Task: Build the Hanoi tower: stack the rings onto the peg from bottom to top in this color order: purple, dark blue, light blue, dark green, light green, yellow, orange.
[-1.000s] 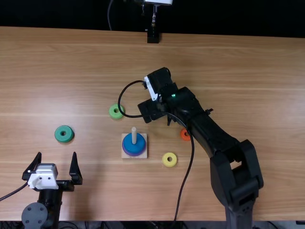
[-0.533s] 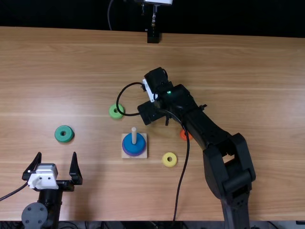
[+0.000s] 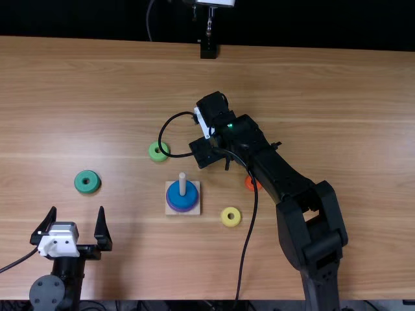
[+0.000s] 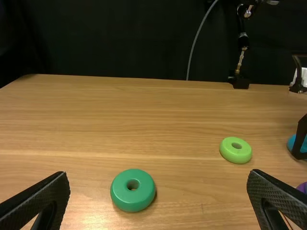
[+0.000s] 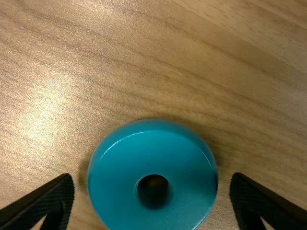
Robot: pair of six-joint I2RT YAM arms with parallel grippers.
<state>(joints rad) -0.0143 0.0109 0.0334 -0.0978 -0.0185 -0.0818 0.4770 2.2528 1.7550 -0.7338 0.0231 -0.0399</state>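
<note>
Right arm bent over the middle of the light brown wooden table (image 3: 363,129). Its gripper, the right gripper (image 3: 206,153), has its fingers spread, one each side of a light blue round ring (image 5: 115,191), touching neither side; ring flat on the wood.

Upright wooden peg (image 3: 182,184) on a pale square wooden base (image 3: 170,212): purple ring (image 3: 184,210) below, dark blue ring (image 3: 189,195) on top of it.

Left gripper (image 3: 76,219) near the table's near edge, fingers wide apart with nothing between; dark green ring (image 3: 79,183) lies just beyond it.

Light green ring (image 3: 153,151) farther out than the base. Yellow ring (image 3: 225,219) right of the base. Orange ring (image 3: 248,184) partly covered by the right arm.
</note>
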